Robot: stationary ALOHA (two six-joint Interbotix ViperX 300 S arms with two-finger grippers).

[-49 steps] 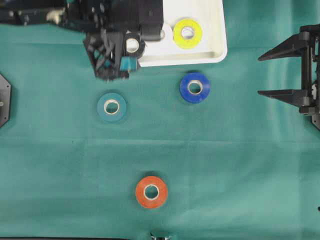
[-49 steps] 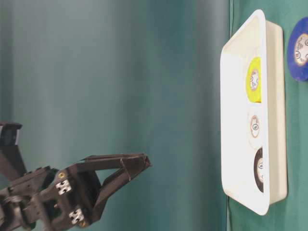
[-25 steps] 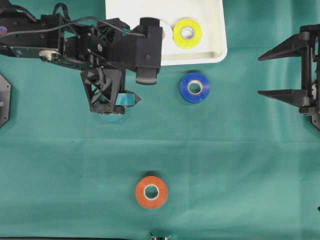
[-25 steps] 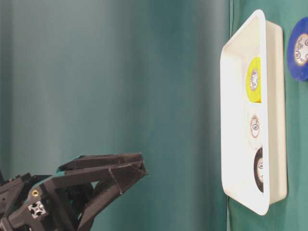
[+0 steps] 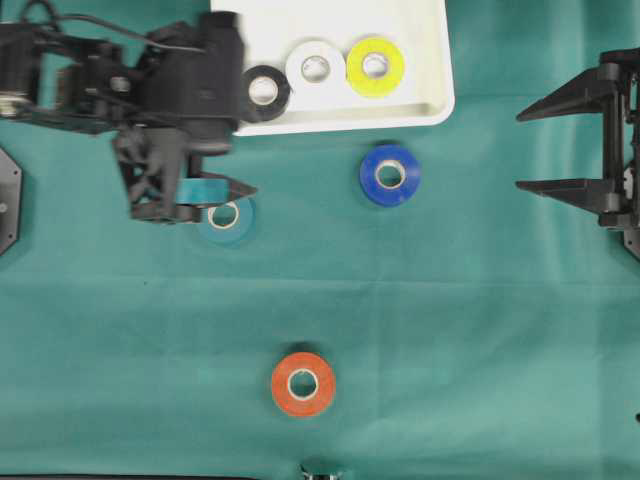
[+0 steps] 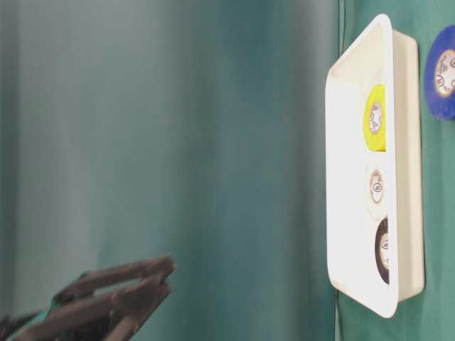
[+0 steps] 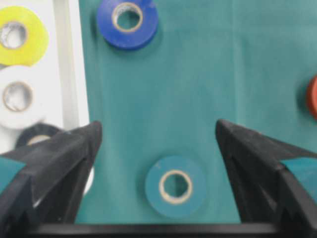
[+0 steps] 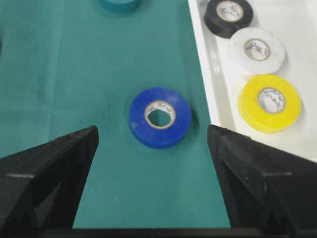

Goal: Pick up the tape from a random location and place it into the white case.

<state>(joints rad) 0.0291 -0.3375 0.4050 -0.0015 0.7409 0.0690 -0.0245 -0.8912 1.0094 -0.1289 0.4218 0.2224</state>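
— Tape rolls first, but biggest thing on view?
— Green-clothed worktop (image 5: 450,330), filling the overhead view. Next, white case (image 5: 435,95) at the top edge, lying flat.
— Inside the case?
— Three rolls in a row: black tape (image 5: 264,91), white tape (image 5: 316,67), yellow tape (image 5: 376,65). Black touching white, white touching yellow.
— And the arms?
— Left gripper (image 5: 190,200) hanging over the cloth just left of the case, fingers (image 7: 54,168) spread wide, holding nothing. Right gripper (image 5: 570,140) at the right edge, well apart from every roll, fingers (image 8: 49,168) likewise parted and empty.
— Loose tape on the cloth?
— Teal tape (image 5: 225,216) lying flat, partly covered by the left gripper overhead; in the left wrist view centred between the two fingers, touching neither. Blue tape (image 5: 389,175) just below the case's lower right corner, flat, centred ahead of the right gripper in its wrist view. Orange tape (image 5: 303,384) near the bottom edge, well apart from the rest.
— Table-level view?
— Blurred left fingers low at the left; case seen edge-on at the right.
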